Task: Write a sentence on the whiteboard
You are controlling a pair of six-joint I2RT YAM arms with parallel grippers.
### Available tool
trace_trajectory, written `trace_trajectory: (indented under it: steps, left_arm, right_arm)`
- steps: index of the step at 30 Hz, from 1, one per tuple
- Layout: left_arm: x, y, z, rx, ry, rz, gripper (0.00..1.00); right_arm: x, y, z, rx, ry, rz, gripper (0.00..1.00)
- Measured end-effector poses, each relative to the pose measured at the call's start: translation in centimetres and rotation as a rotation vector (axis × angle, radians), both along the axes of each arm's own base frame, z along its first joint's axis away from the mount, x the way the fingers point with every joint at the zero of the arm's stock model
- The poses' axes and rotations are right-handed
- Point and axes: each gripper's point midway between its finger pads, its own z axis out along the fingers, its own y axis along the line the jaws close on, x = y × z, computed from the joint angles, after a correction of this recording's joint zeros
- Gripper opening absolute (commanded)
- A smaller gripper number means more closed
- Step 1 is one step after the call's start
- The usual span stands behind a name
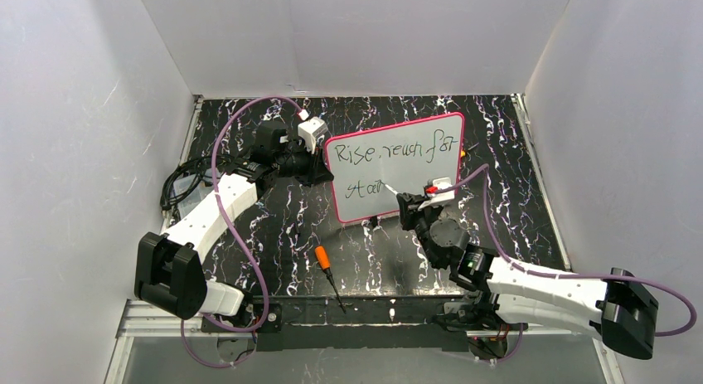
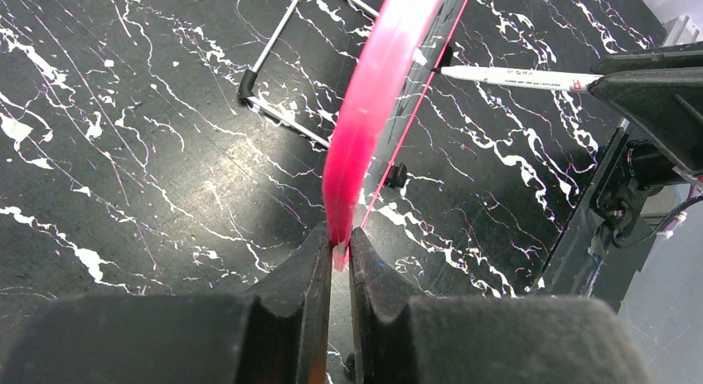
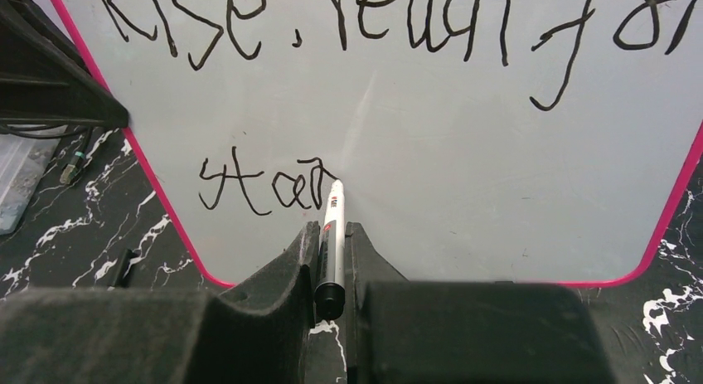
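Observation:
The whiteboard (image 1: 414, 172) stands upright at mid-table, light grey with a pink frame (image 2: 373, 102). The sentence (image 3: 348, 19) is in black marker: a top line reading about "Rise, reach for" and a second line (image 3: 265, 185) reading about "star". My left gripper (image 2: 340, 239) is shut on the board's left edge, also seen from above (image 1: 319, 164). My right gripper (image 3: 333, 230) is shut on a white marker (image 3: 333, 226) with a black rear end. Its tip touches the board just right of the second line. From above, the right gripper (image 1: 408, 200) sits at the board's lower middle.
An orange-handled screwdriver (image 1: 326, 264) lies on the black marbled table near the front edge. The board's wire stand (image 2: 273, 69) and a black foot (image 2: 396, 175) rest behind it. Cables (image 1: 178, 185) bunch at the left wall. White walls enclose three sides.

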Motion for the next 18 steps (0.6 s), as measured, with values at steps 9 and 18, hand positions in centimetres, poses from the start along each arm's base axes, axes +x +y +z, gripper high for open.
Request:
trace_trajectory:
  steps: [9, 18]
  left_arm:
    - [0.0, 0.0, 0.0, 0.0, 0.0, -0.001, 0.0]
    - [0.0, 0.0, 0.0, 0.0, 0.0, 0.0, 0.0]
  right_arm:
    - [-0.3, -0.6, 0.8, 0.024, -0.012, -0.003, 0.01]
    - [0.1, -1.1, 1.1, 0.014, -0.03, -0.032, 0.01]
